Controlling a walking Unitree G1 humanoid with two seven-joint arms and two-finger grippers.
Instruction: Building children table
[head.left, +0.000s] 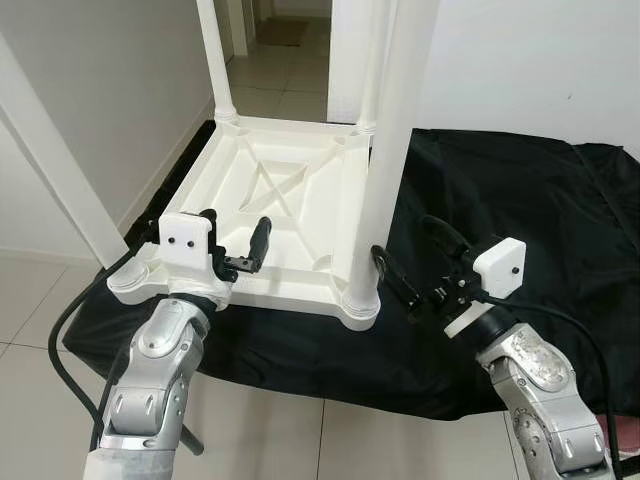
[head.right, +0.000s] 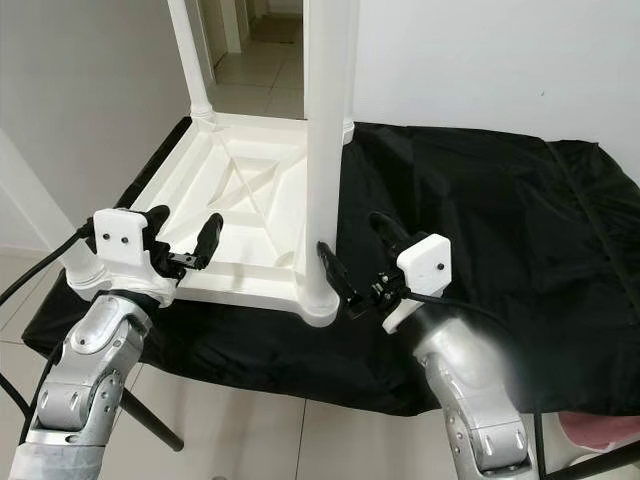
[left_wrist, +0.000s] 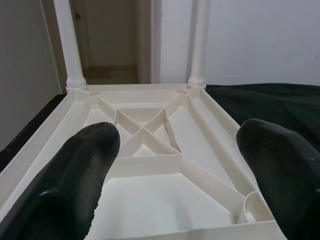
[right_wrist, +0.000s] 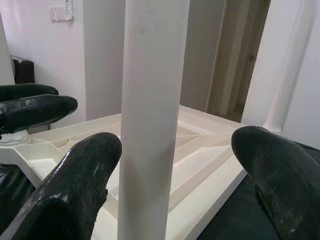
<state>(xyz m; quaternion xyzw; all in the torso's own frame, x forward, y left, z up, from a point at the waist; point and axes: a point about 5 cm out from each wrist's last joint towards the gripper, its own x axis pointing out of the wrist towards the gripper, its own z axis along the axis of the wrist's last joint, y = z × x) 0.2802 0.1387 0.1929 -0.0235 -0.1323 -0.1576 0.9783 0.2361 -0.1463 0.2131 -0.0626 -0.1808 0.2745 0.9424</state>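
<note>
white plastic fills the middle of your view: a children's table (head.left: 275, 215) lies upside down on a surface covered with black cloth (head.left: 520, 230), its ribbed underside facing up with a cross-shaped brace at the centre. table legs stand upright from its corners. on your left, the near-left leg (head.left: 55, 165) rises at a slant beside the left arm. your left end effector (head.left: 238, 245) hovers over the near-left edge of the tabletop, its two black fingers (left_wrist: 75, 175) spread apart and gripping nothing. moving right, the near-right leg (head.left: 385, 150) stands in its corner socket. your right end effector (head.left: 415, 262) sits just beside that leg near its base, fingers (right_wrist: 80, 185) released, one on either side of the leg without visibly touching it. tiled floor (head.left: 30, 300) shows below.
</note>
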